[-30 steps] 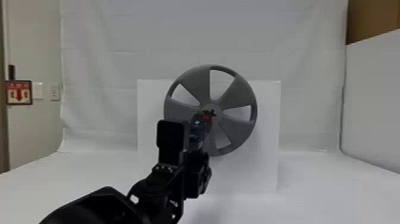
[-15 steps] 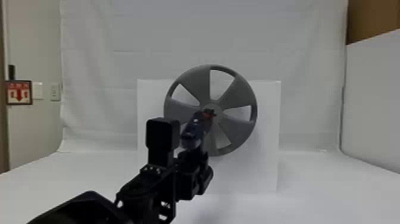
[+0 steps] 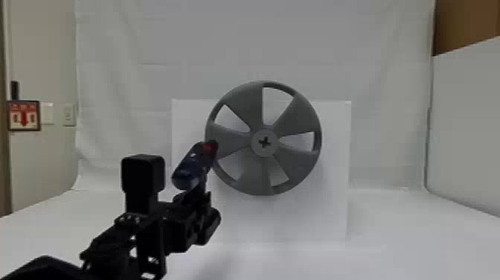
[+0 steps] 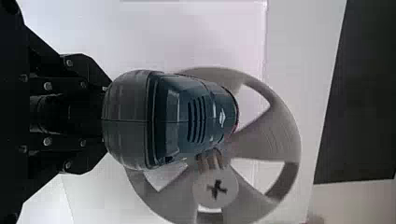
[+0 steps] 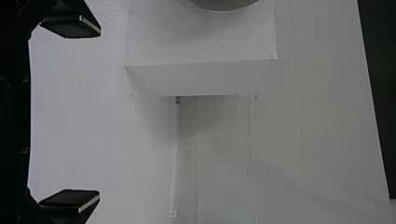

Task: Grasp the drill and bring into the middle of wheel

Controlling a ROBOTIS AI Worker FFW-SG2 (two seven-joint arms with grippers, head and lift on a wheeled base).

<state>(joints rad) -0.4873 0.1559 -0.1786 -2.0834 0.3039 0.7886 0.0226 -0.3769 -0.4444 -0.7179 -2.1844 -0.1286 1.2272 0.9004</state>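
A small pale emblem (image 4: 222,116) is borne on the top of the drill (image 3: 191,167), next to a row of dark vent slots (image 4: 196,119); no wording can be made out on it. On the wall at the far left, a dark-framed red and white sign (image 3: 23,115) is seen, marked with a downward arrow; its characters are too small to be read.

The drill's housing is dark blue, shown as teal in the left wrist view, and is closed by a rounded dark grey rear cap (image 4: 126,119). A red patch (image 3: 207,147) is carried near the black nose. The drill is held in the air, tilted in the head view, with its nose aimed toward the wheel (image 3: 234,143). There it is seen just inside the left edge of the white box (image 3: 327,208), its nose overlapping the wheel's left rim; whether they touch cannot be told.

The wheel is grey and spoked, and is held upright at the box's front, nearer the top edge than the bottom, its rim rising above that top edge. Its round hub (image 3: 273,149) is marked with a dark cross.

The drill is gripped below its housing by the left gripper (image 3: 196,199). The right gripper (image 5: 100,113) is released, its fingers spread wide with nothing between them.
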